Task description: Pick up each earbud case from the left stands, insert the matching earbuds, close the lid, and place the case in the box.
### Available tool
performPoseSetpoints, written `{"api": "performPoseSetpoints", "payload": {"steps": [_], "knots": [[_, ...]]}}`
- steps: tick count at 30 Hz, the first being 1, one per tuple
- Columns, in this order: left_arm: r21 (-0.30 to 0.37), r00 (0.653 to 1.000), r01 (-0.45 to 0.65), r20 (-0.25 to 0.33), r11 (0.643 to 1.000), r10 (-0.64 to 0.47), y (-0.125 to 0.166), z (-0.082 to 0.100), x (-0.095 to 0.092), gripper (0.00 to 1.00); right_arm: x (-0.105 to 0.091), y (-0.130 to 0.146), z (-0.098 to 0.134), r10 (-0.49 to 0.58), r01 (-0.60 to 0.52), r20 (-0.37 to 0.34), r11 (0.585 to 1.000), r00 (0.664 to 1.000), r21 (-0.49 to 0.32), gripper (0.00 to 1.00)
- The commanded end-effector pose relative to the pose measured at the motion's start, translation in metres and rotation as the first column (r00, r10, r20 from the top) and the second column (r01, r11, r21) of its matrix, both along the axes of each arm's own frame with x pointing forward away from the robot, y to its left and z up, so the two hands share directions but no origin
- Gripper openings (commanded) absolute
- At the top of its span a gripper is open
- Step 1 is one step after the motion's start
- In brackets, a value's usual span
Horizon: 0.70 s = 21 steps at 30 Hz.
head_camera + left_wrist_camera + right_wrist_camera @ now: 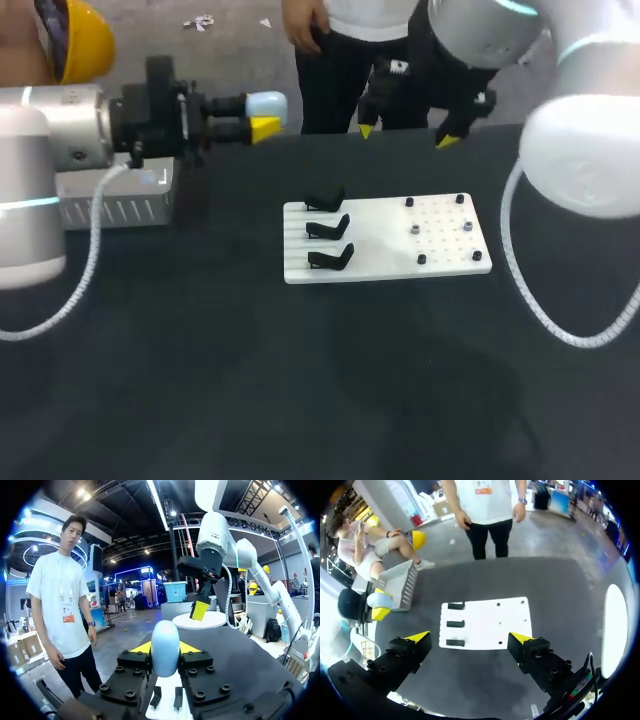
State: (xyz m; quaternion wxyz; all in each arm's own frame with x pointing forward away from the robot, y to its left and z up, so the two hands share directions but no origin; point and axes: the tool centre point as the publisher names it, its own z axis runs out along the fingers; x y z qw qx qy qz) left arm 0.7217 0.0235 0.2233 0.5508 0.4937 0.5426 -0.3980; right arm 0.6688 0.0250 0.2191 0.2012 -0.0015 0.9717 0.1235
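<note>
The dark desk (200, 400) carries a white board (385, 265) a little toward 3 o'clock from its middle. A grey slatted box (110, 205) sits at 9 o'clock. Our left fingers (265, 129) hang above the desk at about 10 o'clock, just past the box's far corner. They are clamped from two sides on a pale blue case (266, 103), which is lifted clear of the desk. In the left wrist view the case (165, 647) stands upright between the yellow tips. Its lid looks shut, though we can make out no seam. Our right fingers (447, 140) hover between 12 and 1 o'clock, beyond the board's far edge, spread wide with nothing between them.

We judge the pick-up done for this case, with the insertion step now over. The three black stands (328, 228) along the board's 9 o'clock side are all bare, so this may be the last case. We cannot see what lies in the box.

The next move calls for the shut case to go over the box and be let go. The right fingers have nothing to pick on the board's 3 o'clock half. Small dark and grey pegs (415, 229) sit there well apart, with no earbuds left.

The stands lie off the case's way to the box, so the case should not pass above them. The box is near the left fingers, so the drop-off looks short.
</note>
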Motion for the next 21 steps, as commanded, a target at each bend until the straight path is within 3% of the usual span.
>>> {"api": "performPoseSetpoints", "payload": {"steps": [1,11,21], "knots": [[0.012,0.994,-0.112,0.019,0.994,0.112,0.047,0.008,-0.005,0.00,-0.010,0.000,-0.010,-0.027,0.025,0.086,0.999,0.996,0.024,1.00],[0.063,0.968,-0.251,0.043,0.966,0.249,0.132,-0.008,0.030,0.00,-0.019,0.020,-0.022,-0.038,0.032,0.083,0.997,0.996,0.069,1.00],[0.086,0.941,-0.333,-0.040,0.939,0.337,0.190,-0.058,0.069,0.00,-0.023,0.036,-0.032,-0.062,0.058,0.048,0.995,0.997,0.077,1.00]]}}
